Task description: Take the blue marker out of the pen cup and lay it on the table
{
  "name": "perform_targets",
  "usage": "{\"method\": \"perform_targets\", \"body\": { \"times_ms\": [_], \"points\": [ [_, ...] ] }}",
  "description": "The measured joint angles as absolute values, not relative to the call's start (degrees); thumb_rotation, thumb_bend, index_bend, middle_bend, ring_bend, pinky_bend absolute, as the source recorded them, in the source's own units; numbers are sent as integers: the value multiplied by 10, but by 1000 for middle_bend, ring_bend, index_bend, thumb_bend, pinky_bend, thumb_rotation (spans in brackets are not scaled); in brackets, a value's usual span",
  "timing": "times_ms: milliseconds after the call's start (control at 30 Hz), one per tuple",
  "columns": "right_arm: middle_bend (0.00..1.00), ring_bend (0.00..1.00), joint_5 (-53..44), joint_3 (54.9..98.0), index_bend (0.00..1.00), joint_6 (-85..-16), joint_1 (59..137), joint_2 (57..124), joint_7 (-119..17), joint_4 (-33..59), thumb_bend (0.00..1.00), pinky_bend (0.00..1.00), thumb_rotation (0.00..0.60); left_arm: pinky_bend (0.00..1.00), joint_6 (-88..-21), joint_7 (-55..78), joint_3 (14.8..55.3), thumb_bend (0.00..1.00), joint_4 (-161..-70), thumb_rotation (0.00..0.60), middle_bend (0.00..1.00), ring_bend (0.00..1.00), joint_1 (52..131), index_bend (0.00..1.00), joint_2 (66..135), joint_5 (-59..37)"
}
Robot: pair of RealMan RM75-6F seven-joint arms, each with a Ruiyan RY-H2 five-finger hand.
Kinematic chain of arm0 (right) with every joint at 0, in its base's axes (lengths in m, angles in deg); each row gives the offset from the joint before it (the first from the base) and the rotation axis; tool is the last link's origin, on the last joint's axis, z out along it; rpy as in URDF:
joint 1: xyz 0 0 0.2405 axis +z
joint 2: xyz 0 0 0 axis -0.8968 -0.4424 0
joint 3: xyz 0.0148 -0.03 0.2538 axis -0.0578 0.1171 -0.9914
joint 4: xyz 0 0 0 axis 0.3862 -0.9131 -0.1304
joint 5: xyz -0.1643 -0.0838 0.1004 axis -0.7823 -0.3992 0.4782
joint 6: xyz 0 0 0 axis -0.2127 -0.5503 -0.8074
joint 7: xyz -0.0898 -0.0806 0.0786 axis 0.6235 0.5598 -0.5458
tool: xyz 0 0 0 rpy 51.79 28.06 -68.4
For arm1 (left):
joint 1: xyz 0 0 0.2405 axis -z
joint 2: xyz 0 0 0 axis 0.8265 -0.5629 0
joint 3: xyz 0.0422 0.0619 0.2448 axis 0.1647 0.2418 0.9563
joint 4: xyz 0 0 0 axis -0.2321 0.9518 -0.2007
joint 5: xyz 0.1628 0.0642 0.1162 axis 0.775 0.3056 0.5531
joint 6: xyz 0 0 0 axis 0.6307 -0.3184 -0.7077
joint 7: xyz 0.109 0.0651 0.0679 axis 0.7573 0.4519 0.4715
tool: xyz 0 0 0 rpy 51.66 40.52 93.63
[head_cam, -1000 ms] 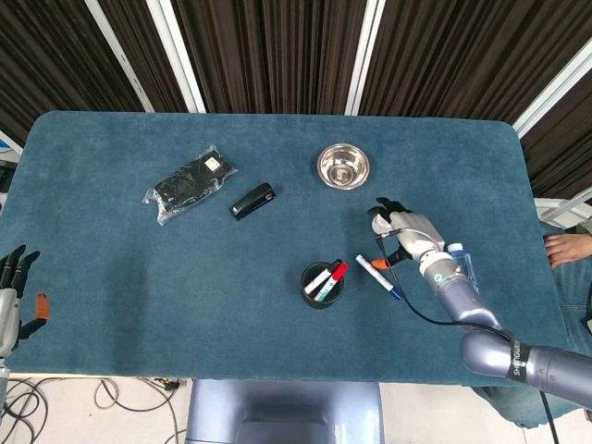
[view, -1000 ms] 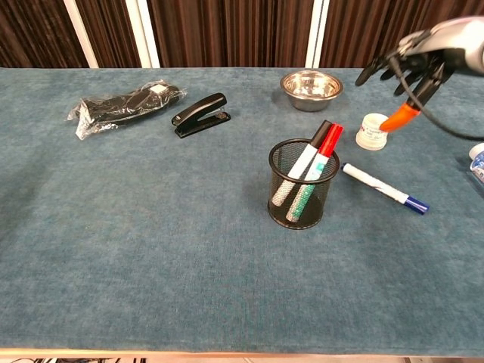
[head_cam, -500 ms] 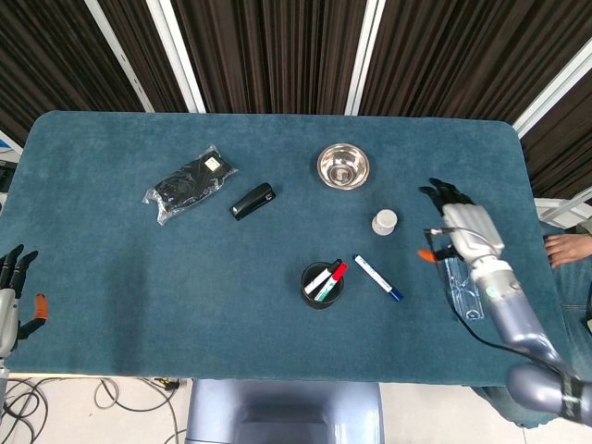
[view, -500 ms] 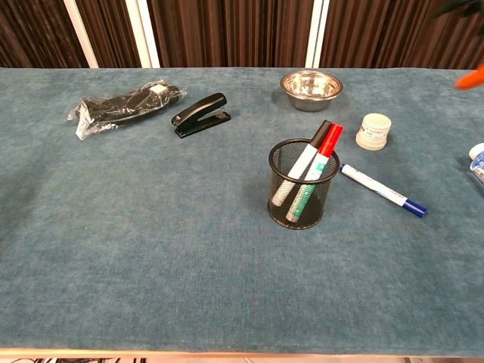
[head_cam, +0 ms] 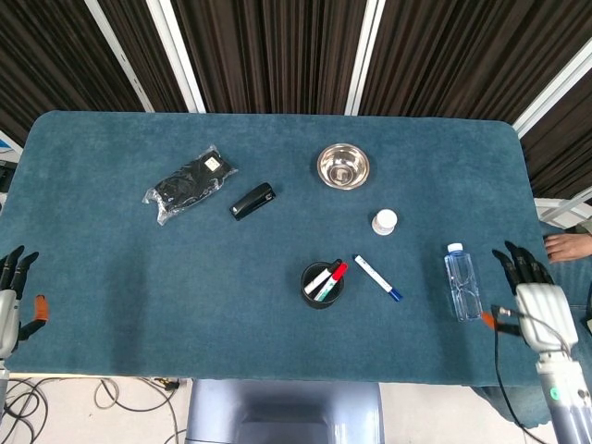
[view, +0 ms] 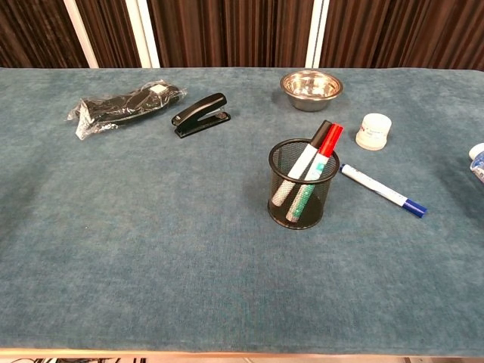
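Note:
The blue marker (head_cam: 378,277) (view: 383,190) lies flat on the teal table, just right of the black mesh pen cup (head_cam: 322,285) (view: 302,191). A red-capped and a black-capped marker stand in the cup. My right hand (head_cam: 534,300) hovers at the table's front right corner, fingers spread, holding nothing, well away from the marker. My left hand (head_cam: 11,294) is over the table's left front corner, fingers apart and empty. Neither hand shows in the chest view.
A clear water bottle (head_cam: 462,282) lies near my right hand. A white jar (head_cam: 384,221) and a steel bowl (head_cam: 343,166) are behind the cup. A black stapler (head_cam: 252,200) and a bagged black item (head_cam: 189,183) lie at the left.
My right hand has drawn back from beside the marker to the table's front right corner, uncovering the white jar and the bottle. The marker stays on the table.

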State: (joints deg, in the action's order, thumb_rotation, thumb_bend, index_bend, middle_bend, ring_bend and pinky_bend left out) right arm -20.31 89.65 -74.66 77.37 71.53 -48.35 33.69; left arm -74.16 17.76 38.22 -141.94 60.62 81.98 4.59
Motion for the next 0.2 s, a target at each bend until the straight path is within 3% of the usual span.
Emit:
{"method": "perform_targets", "body": {
  "times_ms": [200],
  "points": [
    [0,0,-235,904,106,-787,737,753,-465,305,231,157,600,0,-743,177,381,560,-1420,600,0,0,606,92,819,45]
  ]
}}
